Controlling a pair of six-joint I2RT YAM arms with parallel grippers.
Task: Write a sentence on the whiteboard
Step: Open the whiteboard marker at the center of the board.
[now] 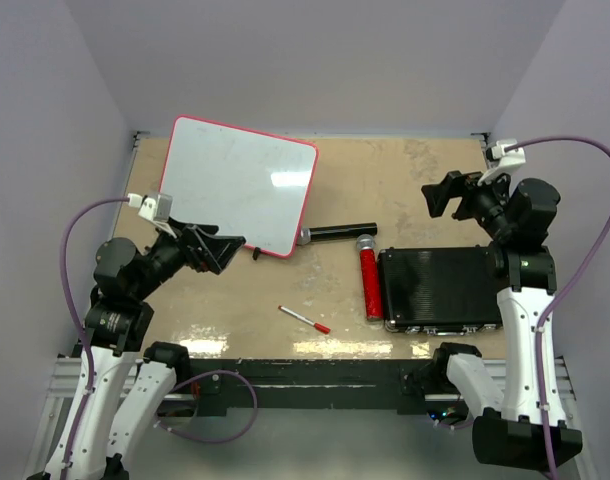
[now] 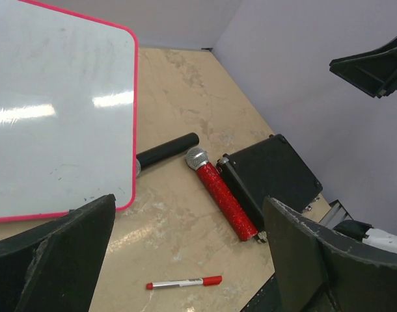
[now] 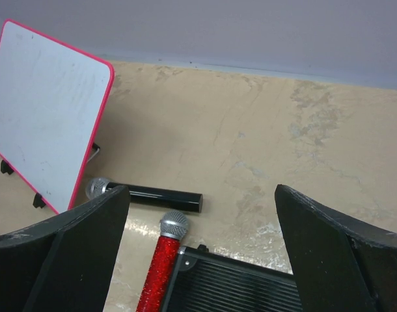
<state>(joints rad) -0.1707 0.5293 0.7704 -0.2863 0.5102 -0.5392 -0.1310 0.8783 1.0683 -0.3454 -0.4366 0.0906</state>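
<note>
The left hand [image 1: 213, 250] and right hand [image 1: 447, 195] are both hanging released, grasping nothing. One marker [image 1: 305, 320] is lying on the desk [image 1: 395, 175], nearer than the left hand and to its right. One whiteboard [image 1: 235, 180] is standing propped just ahead of the left hand, with its long axis running crosswise. One shut case [image 1: 440, 288] is lying nearer than the right hand, with one red microphone [image 1: 370, 282] touching its left side and one black microphone [image 1: 340, 232] lying beyond.

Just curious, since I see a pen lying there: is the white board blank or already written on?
Blank. The whiteboard shows only glare and faint smudges, no lettering, in every view.
</note>
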